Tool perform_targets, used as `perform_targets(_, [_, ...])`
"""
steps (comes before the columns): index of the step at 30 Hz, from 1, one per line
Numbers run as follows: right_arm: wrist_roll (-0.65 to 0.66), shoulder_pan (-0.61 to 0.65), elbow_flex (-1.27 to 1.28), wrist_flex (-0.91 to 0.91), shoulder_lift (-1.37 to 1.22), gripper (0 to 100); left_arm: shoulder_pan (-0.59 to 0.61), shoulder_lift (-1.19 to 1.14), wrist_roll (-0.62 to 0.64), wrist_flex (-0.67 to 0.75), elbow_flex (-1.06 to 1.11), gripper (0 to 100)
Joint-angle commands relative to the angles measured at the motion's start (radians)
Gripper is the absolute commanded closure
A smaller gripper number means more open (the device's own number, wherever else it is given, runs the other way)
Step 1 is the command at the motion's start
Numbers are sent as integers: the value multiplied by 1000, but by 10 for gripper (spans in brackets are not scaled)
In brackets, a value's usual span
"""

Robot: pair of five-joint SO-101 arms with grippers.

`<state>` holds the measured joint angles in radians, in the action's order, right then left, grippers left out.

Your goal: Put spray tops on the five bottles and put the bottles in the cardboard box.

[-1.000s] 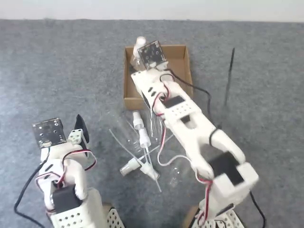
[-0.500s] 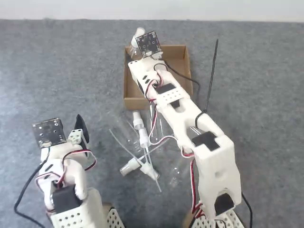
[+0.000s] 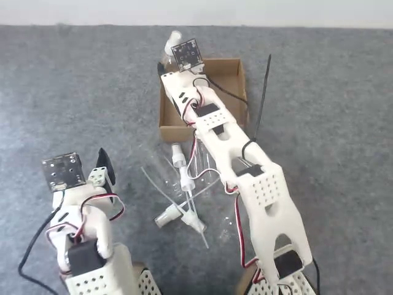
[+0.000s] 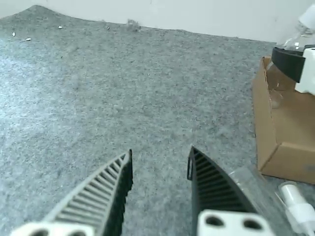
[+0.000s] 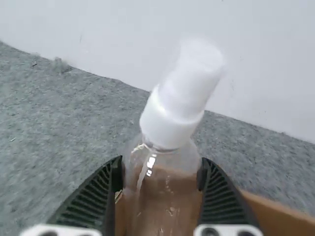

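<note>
My right gripper is shut on a clear bottle with a white spray top, held at the far left corner of the cardboard box. The bottle's top pokes out beyond the box's far rim. In the right wrist view the black fingers clamp the bottle's sides, above the box edge. My left gripper is open over bare carpet at the near left, holding nothing. Several loose spray tops with dip tubes and clear bottles lie between the arms.
Grey carpet covers the whole table. A white wall runs behind the box. The right arm stretches over the pile of parts. In the left wrist view the box stands far to one side.
The right arm has stretched farther out, carrying the bottle toward the box's far left corner. The left arm has kept still.
</note>
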<state>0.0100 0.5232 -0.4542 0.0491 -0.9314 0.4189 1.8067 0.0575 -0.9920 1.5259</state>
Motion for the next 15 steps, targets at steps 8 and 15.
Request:
perform_targets(8, [130, -12, -150, 18, -93, 917, 2, 8, 9, -9, -8, 824])
perform_targets(15, [129, -12, -146, 7, -93, 825, 2, 8, 9, -9, -8, 823])
